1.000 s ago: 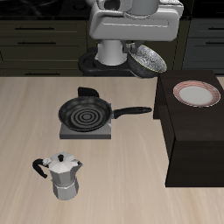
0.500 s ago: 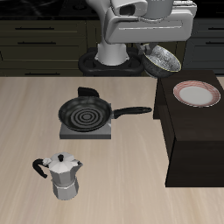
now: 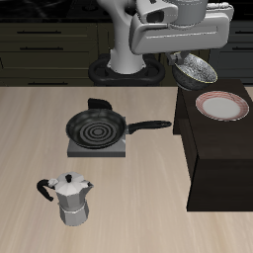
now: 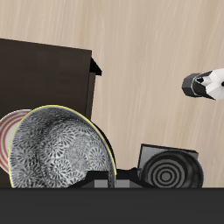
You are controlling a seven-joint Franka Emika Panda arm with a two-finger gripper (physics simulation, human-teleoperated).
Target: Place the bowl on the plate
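The bowl (image 3: 196, 68), dark grey outside and speckled inside, hangs tilted in my gripper (image 3: 185, 59), high above the table at the back. It fills much of the wrist view (image 4: 59, 149), held at its rim by my gripper (image 4: 112, 178). The plate (image 3: 221, 106), white with a reddish-pink rim, lies on the dark cabinet (image 3: 222, 163), a little nearer the front edge than the bowl and below it. In the wrist view the plate's rim (image 4: 7, 131) peeks out beside the bowl.
A black frying pan (image 3: 97, 126) with a spiral pattern sits on a small stove (image 3: 97, 148) mid-table, handle toward the cabinet; it also shows in the wrist view (image 4: 169, 171). A moka pot (image 3: 69, 198) stands near the front edge, and in the wrist view (image 4: 206, 84).
My gripper has carried the bowl sideways toward the cabinet, closer to the plate. The pan, moka pot and plate have not moved.
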